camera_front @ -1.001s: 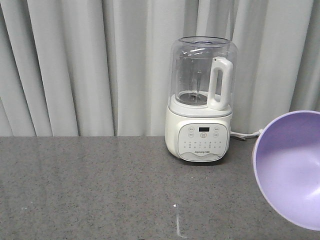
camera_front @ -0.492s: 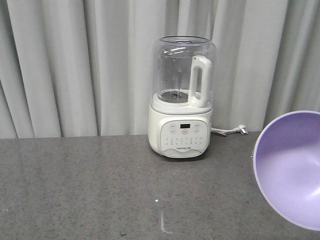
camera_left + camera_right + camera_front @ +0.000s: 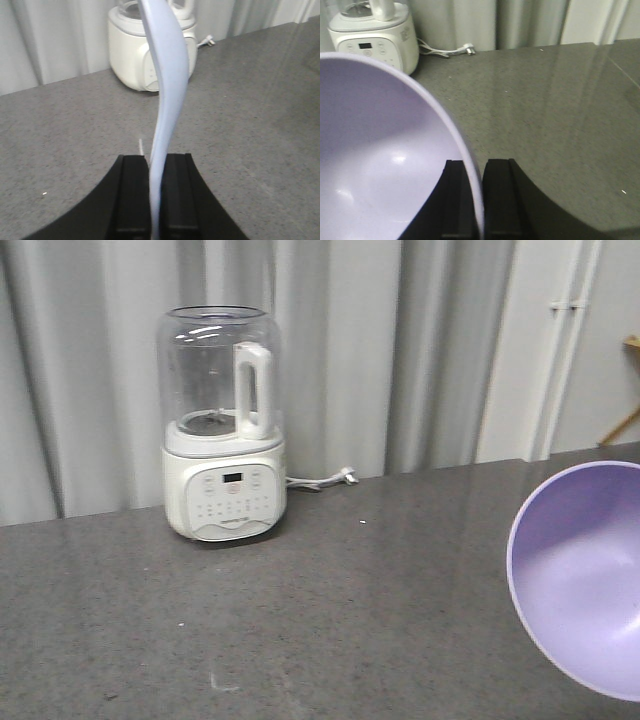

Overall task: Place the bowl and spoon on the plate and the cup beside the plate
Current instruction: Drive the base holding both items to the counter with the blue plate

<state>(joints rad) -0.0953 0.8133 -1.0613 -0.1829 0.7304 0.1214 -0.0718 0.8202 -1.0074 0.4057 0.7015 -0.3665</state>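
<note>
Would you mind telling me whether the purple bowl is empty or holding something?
Empty: the bowl shows only bare lavender inside in the right wrist view.

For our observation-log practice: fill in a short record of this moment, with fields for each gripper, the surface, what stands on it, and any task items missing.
Left gripper: shut on the spoon, held by one end
Right gripper: shut on the rim of the bowl
Surface: grey speckled countertop
Standing on it: white blender, its cord lying beside it
Not in view: plate, cup
</note>
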